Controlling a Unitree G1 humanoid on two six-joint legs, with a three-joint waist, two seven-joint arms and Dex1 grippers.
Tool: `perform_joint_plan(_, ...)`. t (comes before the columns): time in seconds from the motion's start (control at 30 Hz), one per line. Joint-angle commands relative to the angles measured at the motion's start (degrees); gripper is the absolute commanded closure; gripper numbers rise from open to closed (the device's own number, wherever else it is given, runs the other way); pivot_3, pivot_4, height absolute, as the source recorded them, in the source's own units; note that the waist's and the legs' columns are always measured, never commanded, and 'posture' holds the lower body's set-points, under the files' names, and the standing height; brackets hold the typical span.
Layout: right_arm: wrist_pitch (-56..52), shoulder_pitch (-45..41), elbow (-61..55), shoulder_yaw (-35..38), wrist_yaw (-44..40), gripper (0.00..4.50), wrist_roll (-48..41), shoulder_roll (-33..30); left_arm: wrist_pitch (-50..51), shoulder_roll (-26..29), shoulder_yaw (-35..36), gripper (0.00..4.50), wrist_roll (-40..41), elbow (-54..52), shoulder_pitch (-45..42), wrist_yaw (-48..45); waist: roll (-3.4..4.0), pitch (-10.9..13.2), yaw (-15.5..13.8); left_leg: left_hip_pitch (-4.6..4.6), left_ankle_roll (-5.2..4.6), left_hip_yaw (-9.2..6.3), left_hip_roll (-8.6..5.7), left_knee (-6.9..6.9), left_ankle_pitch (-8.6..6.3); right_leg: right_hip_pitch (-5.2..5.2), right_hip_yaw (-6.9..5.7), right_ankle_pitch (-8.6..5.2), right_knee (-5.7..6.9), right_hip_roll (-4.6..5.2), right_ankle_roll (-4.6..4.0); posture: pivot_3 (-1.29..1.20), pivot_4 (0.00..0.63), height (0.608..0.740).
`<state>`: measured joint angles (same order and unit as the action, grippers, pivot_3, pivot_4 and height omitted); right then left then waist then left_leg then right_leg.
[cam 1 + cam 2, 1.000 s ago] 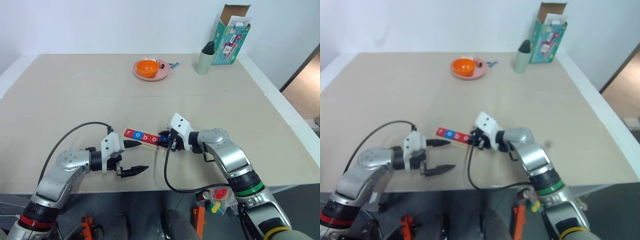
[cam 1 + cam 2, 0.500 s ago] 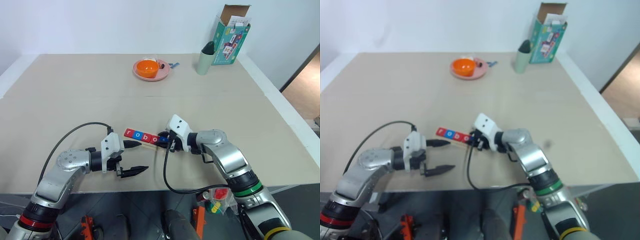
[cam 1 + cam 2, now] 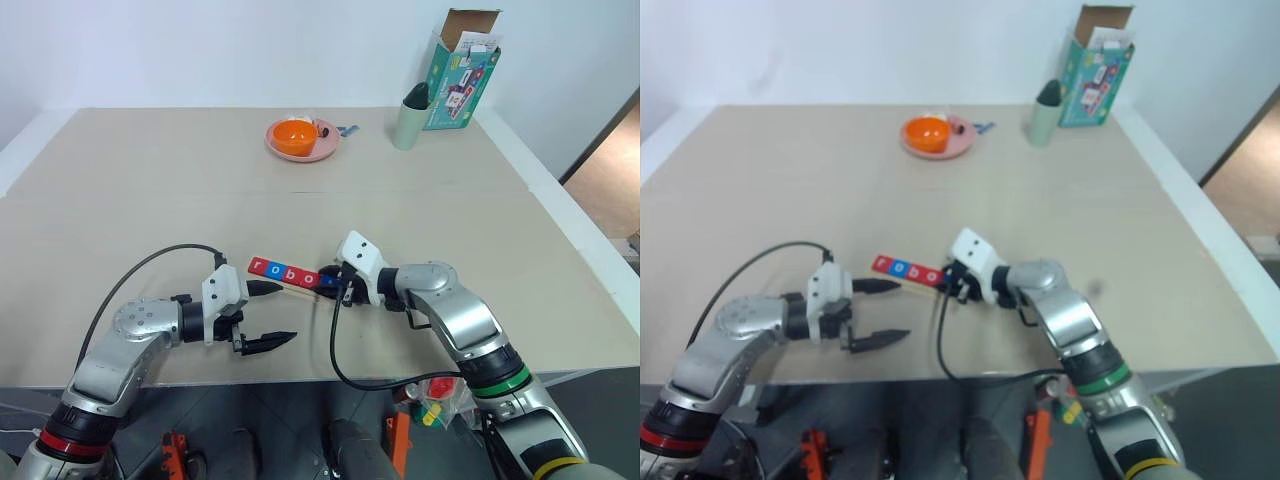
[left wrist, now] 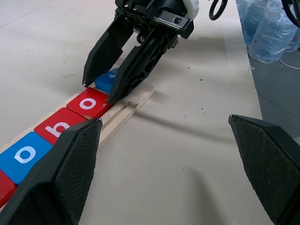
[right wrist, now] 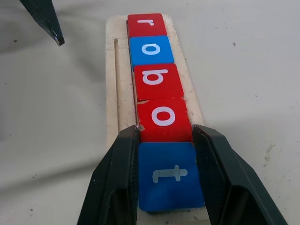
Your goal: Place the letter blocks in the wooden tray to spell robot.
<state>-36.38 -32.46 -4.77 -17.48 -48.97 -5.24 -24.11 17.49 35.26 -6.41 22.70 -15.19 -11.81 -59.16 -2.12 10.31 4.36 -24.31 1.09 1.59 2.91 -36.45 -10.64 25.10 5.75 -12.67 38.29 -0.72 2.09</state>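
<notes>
The wooden tray (image 5: pixel 112 93) lies near the table's front, in front of both arms. Its groove holds the letter blocks in a row: red r (image 5: pixel 147 22), blue o (image 5: pixel 151 49), red b (image 5: pixel 157 77), red o (image 5: pixel 163 116). The blue t (image 5: pixel 168 174) sits at the tray's right end, touching the red o. My right gripper (image 3: pixel 328 277) is shut on the t block, one black finger on each side. My left gripper (image 3: pixel 289 312) hovers by the tray's left end, open and holding nothing.
A pink plate (image 3: pixel 322 153) with an orange bowl stands at the back centre. A pale green cup (image 3: pixel 408 122) and a teal box (image 3: pixel 462 70) stand at the back right. The table's front edge runs just below both grippers.
</notes>
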Motion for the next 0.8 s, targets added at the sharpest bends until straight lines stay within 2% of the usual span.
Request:
perform_joint_plan(0.03,0.8,-0.2,-2.1,0.5,0.3,3.35,-0.7,0.0,-0.5,0.2,0.8,0.0,0.4,-0.9,-0.6,-0.1,0.0,0.0,0.0,0.0,0.0,0.01,0.0,0.0,0.0,0.01,0.01,0.0,0.0,0.0,0.0,0.0,0.15,0.74)
perform_joint_plan(0.7,2.7,-1.7,1.4,-0.1,1.1,3.35,0.0,1.6,0.0,-0.2,0.6,0.0,0.3,-1.4,-0.8,0.6,0.0,0.0,0.0,-0.01,0.0,0.0,0.0,0.0,0.0,0.01,0.0,0.0,-0.01,0.0,0.0,0.0,0.15,0.74)
perform_joint_plan(0.77,3.1,-1.7,1.5,0.1,1.2,2.32,0.2,1.6,0.0,-0.2,0.6,0.0,0.2,-1.4,-0.8,0.7,0.0,0.0,0.0,-0.01,0.0,0.0,0.0,0.0,0.0,0.01,0.0,0.0,-0.01,0.0,0.0,0.0,0.15,0.74)
perform_joint_plan(0.8,3.1,-1.8,1.6,0.2,1.3,2.05,0.1,1.7,0.0,-0.3,0.6,0.0,0.2,-1.4,-0.8,0.6,0.0,0.0,0.0,-0.01,0.0,0.0,0.0,0.0,0.0,0.01,0.0,0.0,-0.01,0.0,0.0,0.0,0.15,0.74)
